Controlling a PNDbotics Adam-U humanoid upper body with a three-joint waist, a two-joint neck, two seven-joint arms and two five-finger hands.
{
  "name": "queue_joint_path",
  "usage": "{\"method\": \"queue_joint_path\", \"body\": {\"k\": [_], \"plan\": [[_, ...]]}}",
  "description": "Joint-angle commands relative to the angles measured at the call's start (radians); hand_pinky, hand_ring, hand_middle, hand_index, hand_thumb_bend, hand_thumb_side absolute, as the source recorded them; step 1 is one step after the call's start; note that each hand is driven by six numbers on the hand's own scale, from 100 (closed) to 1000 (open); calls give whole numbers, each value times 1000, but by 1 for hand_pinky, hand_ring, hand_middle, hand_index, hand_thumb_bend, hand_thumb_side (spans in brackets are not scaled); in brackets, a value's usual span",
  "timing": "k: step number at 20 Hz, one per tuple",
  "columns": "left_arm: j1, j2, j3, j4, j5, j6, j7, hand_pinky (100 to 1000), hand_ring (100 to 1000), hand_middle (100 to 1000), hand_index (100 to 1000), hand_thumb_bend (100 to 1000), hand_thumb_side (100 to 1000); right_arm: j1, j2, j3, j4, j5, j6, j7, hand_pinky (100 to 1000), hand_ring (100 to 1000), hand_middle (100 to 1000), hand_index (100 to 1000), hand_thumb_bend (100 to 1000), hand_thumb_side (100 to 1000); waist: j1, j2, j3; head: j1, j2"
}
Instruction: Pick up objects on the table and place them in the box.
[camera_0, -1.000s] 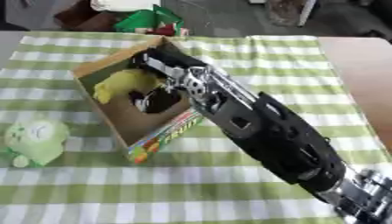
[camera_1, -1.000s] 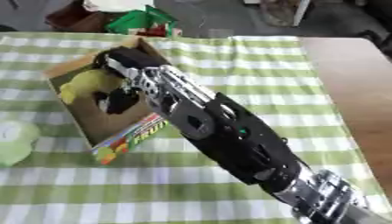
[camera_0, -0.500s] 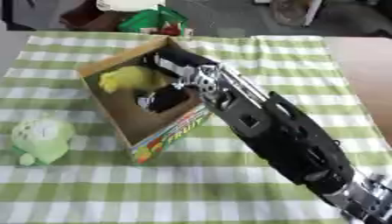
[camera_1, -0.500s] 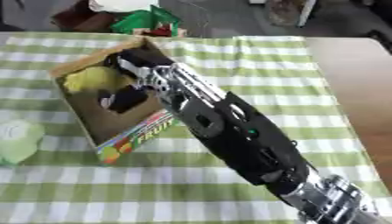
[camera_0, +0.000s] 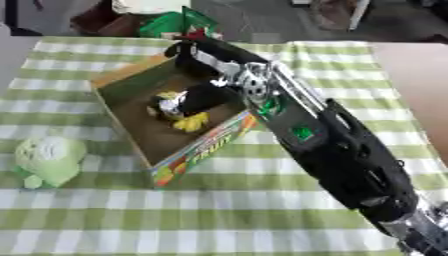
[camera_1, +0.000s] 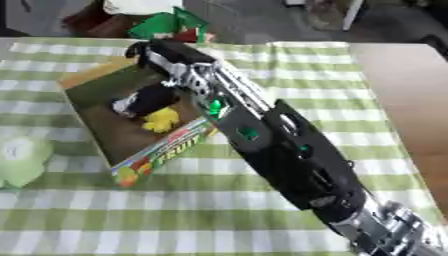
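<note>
A cardboard box (camera_0: 121, 77) with a printed fruit front wall stands open on the green checked cloth. Inside it lies a yellow soft toy (camera_0: 188, 102), near the middle. My right arm reaches in from the lower right across the box's right side. My right hand (camera_0: 197, 52) is spread wide open, one finger up at the box's far corner and the other down in the box beside the toy. A pale green plush (camera_0: 48, 160) sits on the cloth left of the box, outside it.
A green and red object (camera_0: 188, 22) stands just beyond the table's far edge, close behind my hand. Bare brown tabletop (camera_0: 416, 85) shows to the right of the cloth. Checked cloth lies open in front of the box.
My right hand has opened wider and risen a little. The yellow toy now lies free in the box. The view has barely shifted.
</note>
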Motion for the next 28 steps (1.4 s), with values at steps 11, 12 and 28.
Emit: {"method": "queue_joint_path", "body": {"k": [11, 12, 28], "plan": [[2, 74, 15, -17, -35, -15, 54, 382, 526, 522, 710, 100, 769, 100, -102, -193, -252, -180, -80, -182, 853, 878, 754, 952, 371, 685, 38, 3, -13, 86, 20], [2, 84, 15, -17, -42, -15, 62, 382, 527, 524, 711, 100, 767, 108, -105, -202, -253, -195, -94, -198, 852, 878, 755, 952, 369, 687, 40, 5, -14, 86, 19], [-61, 436, 34, 39, -263, 26, 103, 476, 691, 679, 825, 100, 640, 342, -122, -406, -254, -421, -320, -433, 811, 804, 693, 928, 100, 440, 29, 4, -55, 13, 0]]}}
